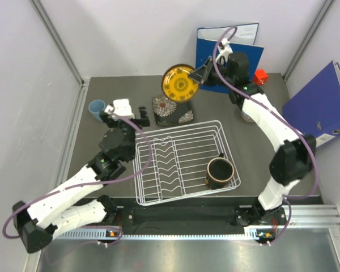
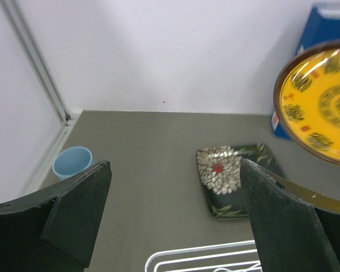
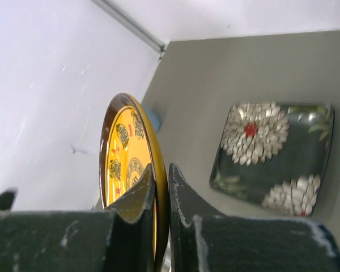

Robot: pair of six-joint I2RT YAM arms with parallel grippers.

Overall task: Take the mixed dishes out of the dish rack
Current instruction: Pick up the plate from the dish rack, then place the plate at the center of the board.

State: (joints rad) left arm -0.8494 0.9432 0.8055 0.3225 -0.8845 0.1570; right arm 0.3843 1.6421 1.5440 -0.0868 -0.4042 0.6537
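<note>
My right gripper (image 1: 199, 76) is shut on the rim of the small yellow round dish (image 1: 180, 83) and holds it on edge in the air above the black square plate (image 1: 173, 109), which lies flat on the table behind the white wire dish rack (image 1: 184, 161). In the right wrist view the fingers (image 3: 141, 192) pinch the dish (image 3: 127, 153). The dark brown mug (image 1: 220, 173) stands in the rack's right end. The light blue cup (image 1: 97, 108) stands at the far left. My left gripper (image 1: 127, 113) is open and empty beside the cup, at the rack's back left corner.
Blue ring binders stand at the back (image 1: 229, 48) and at the right (image 1: 323, 105). A small red block (image 1: 261, 75) lies near the back binder. A small bowl (image 1: 246, 116) shows partly behind my right arm. Side walls close in on the table.
</note>
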